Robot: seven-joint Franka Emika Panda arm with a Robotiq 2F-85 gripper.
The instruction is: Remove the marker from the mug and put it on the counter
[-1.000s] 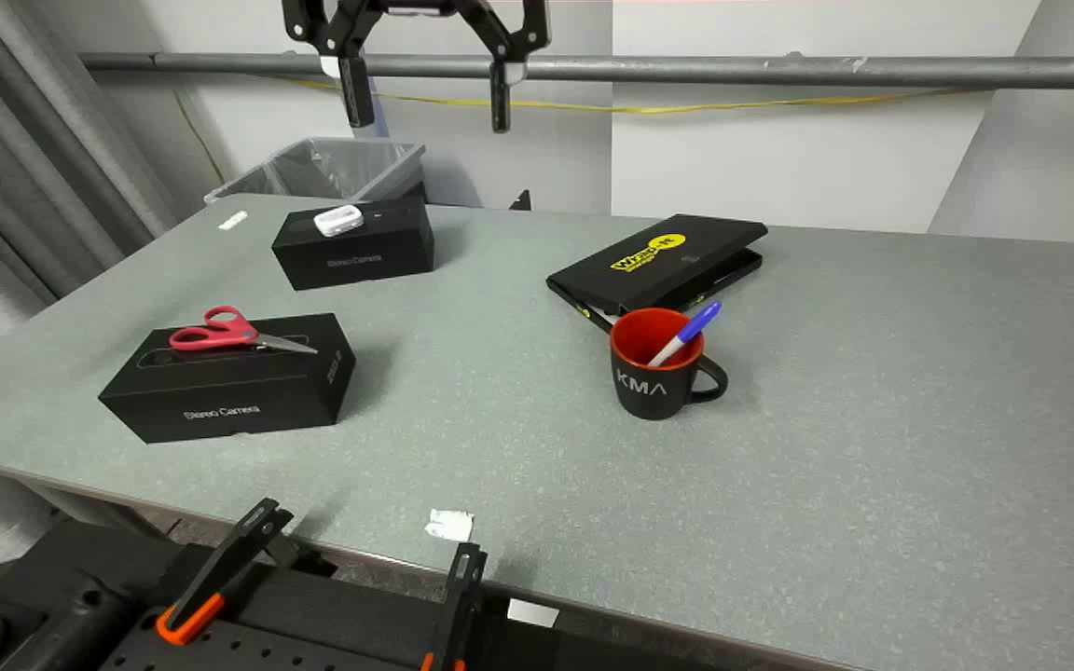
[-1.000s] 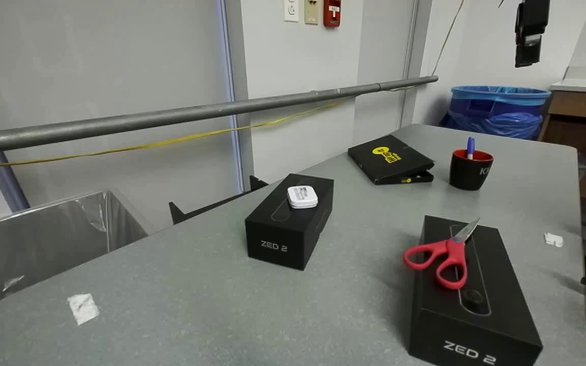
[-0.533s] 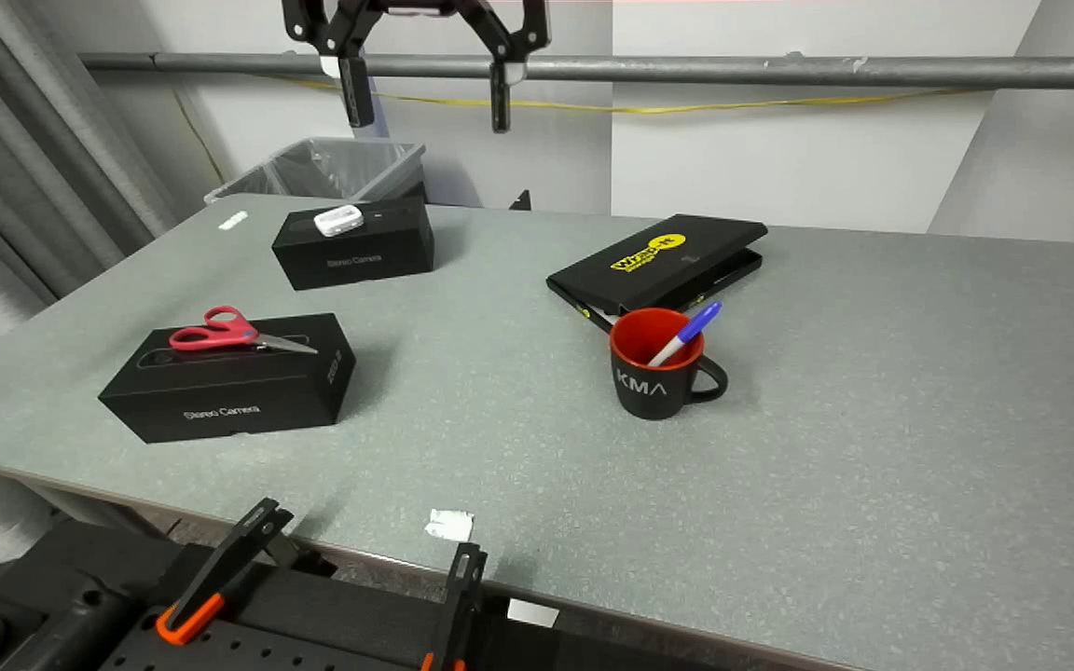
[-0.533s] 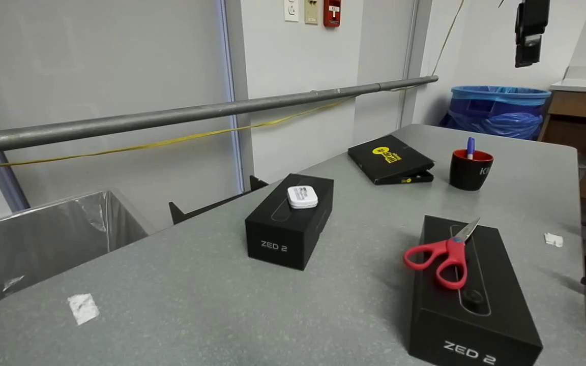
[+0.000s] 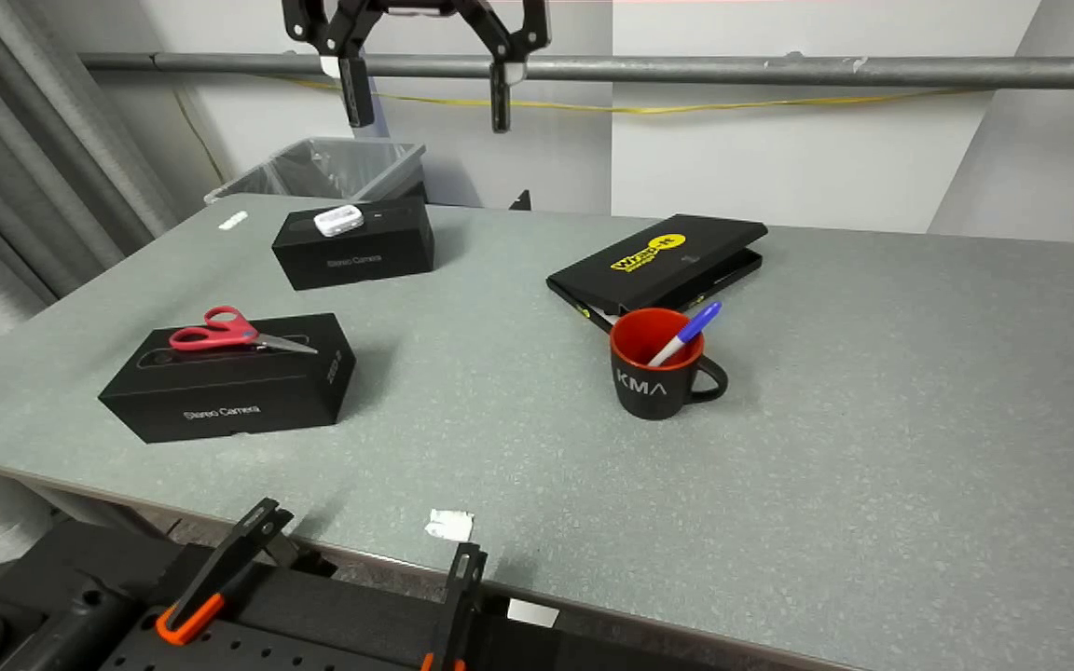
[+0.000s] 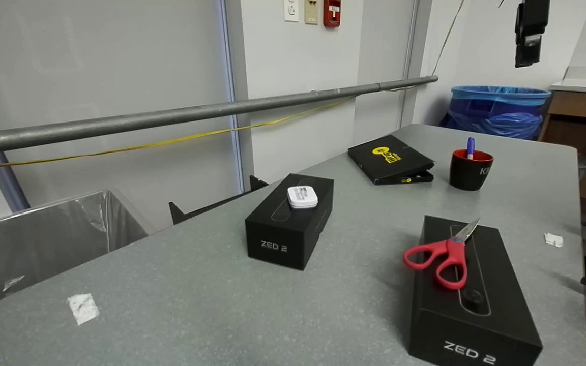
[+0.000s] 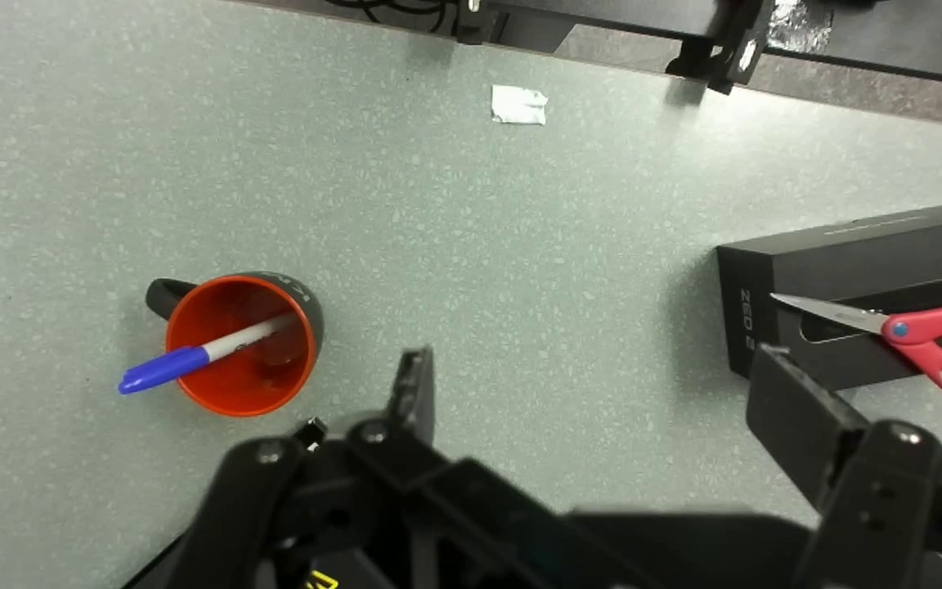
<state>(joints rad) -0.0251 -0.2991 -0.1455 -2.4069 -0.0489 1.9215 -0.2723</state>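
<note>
Leaning inside the dark mug (image 5: pixel 654 390), the blue-and-white marker (image 7: pixel 206 354) pokes its blue cap past the rim, roughly toward the handle side. The fingers (image 5: pixel 500 101) hang spread wide with nothing between them, high over the worktop (image 5: pixel 873 447) and well apart from the mug, so the task seems to be at its opening step, the approach. The next move likely calls for crossing to the mug, turning to straddle the tilted cap, descending and closing there without catching the rim, then lifting the marker clear and laying it on the worktop.
</note>
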